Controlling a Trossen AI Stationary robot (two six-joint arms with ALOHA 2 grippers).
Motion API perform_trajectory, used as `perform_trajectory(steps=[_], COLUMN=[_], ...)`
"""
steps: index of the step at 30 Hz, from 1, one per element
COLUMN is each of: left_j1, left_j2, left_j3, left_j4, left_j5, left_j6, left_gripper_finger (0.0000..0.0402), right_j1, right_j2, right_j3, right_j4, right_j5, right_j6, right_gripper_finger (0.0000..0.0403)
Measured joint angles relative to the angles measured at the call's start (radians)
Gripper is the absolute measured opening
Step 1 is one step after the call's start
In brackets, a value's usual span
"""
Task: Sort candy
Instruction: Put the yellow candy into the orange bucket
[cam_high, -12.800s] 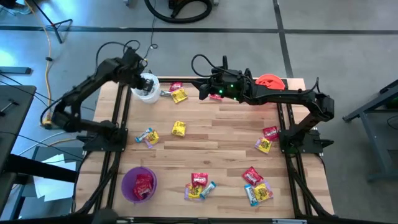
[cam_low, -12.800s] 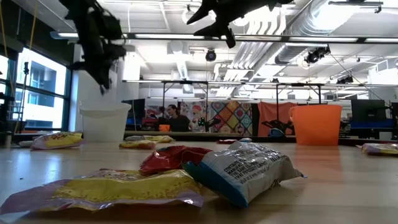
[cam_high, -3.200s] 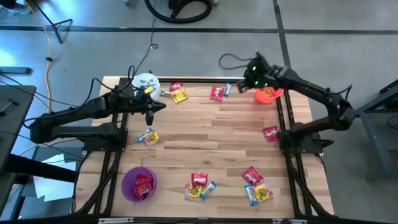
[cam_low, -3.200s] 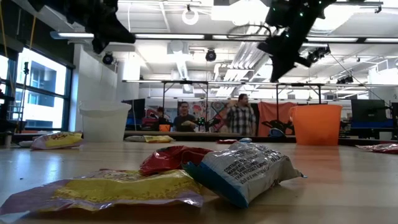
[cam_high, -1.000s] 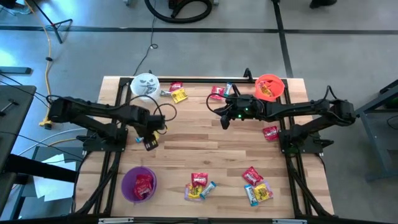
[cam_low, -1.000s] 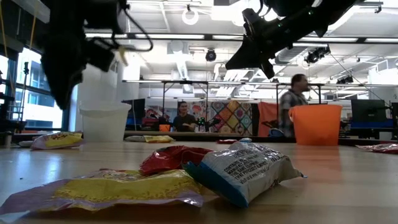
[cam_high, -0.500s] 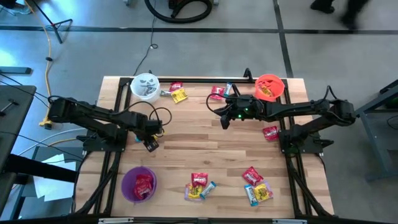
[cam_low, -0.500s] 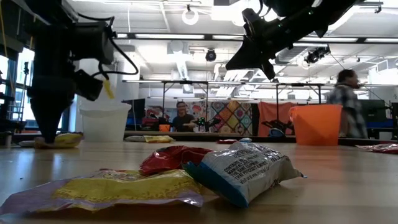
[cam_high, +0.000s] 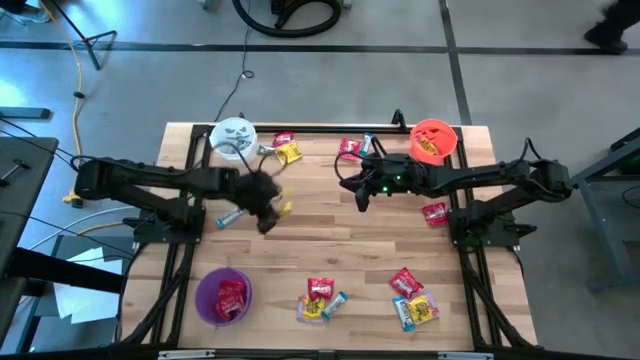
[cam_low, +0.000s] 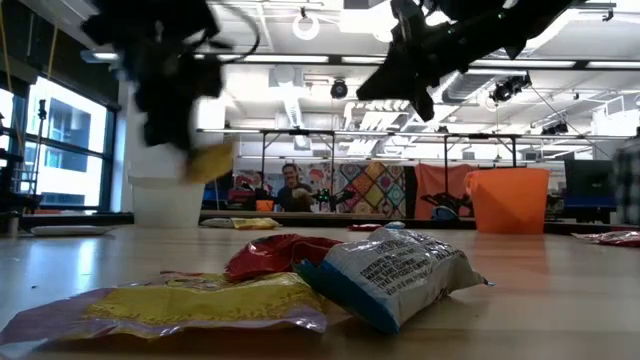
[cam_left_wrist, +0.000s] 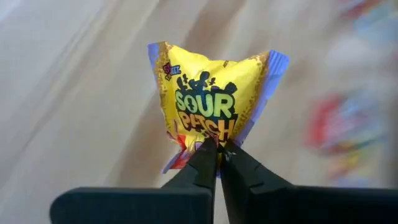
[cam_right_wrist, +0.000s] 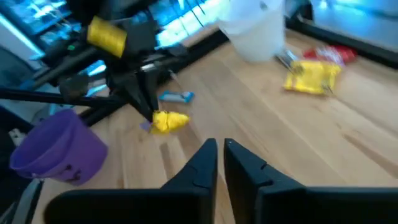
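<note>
Tabletop carries scattered candy; white bucket, orange bucket and purple bucket stand at its edges. Left hand is clenched on a yellow packet, lifted above the tabletop, pinched only at its edge. Risk: it may slip free in transit. Right hand hovers mid-table, nearly closed, empty. The left wrist view shows the thin pinch; the high view blurs it.
</note>
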Motion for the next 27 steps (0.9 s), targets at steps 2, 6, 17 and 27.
perform_trajectory(steps=[2, 6, 17, 27], left_j1=[0.055, 0.148, 0.238, 0.214], left_j2=[0.003, 0.041, 0.224, 0.332], left_j3=[0.018, 0.024, 0.025, 0.157], left_j4=[0.132, 0.344, 0.74, 0.769], left_j5=[0.155, 0.396, 0.677, 0.681], left_j6=[-0.017, -0.08, -0.3, -0.306], left_gripper_finger=[0.0001, 0.0001, 0.0, 0.0], right_j1=[0.011, 0.028, 0.025, 0.025], right_j2=[0.0, 0.0, 0.0, 0.01], right_j3=[0.0, 0.0, 0.0, 0.0], right_j4=[0.046, 0.137, 0.178, 0.181], right_j5=[0.0, -0.024, -0.119, -0.13], right_j6=[-0.025, -0.057, -0.015, -0.013], right_gripper_finger=[0.0044, 0.0099, 0.0167, 0.0167])
